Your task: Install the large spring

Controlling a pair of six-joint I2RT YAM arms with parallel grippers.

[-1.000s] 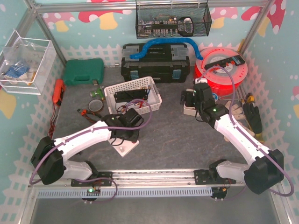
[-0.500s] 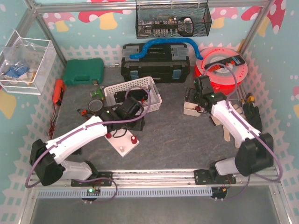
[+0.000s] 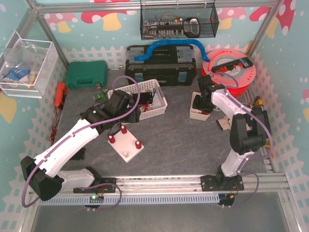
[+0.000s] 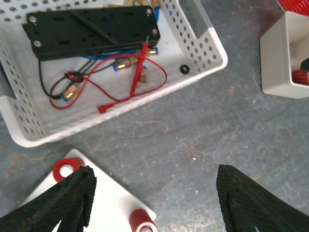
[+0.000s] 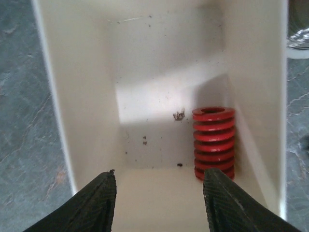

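The large spring (image 5: pixel 214 142), a red coil, lies in the near right corner of a small white box (image 5: pixel 72 121). My right gripper (image 5: pixel 159 203) hangs over that box with its jaws apart and nothing between them; the spring lies just ahead of the right fingertip (image 5: pixel 231 203). In the top view the right gripper (image 3: pixel 199 107) covers the box (image 3: pixel 195 116). A white base plate (image 3: pixel 128 151) carries three red-sleeved posts (image 3: pixel 123 129). My left gripper (image 4: pixel 154 203) is open above the plate's (image 4: pixel 101 203) far edge, near the post (image 4: pixel 141 222).
A white perforated basket (image 4: pixel 203 43) holding a black plate and red wires stands just beyond the left gripper. A black toolbox (image 3: pixel 160 64), a green case (image 3: pixel 86 73) and a red filament spool (image 3: pixel 231 72) line the back. Tools lie along the right edge (image 3: pixel 260 121).
My left gripper rose off the base plate toward the basket and opened wider. The right arm swung back over the small white box, and its jaws narrowed.
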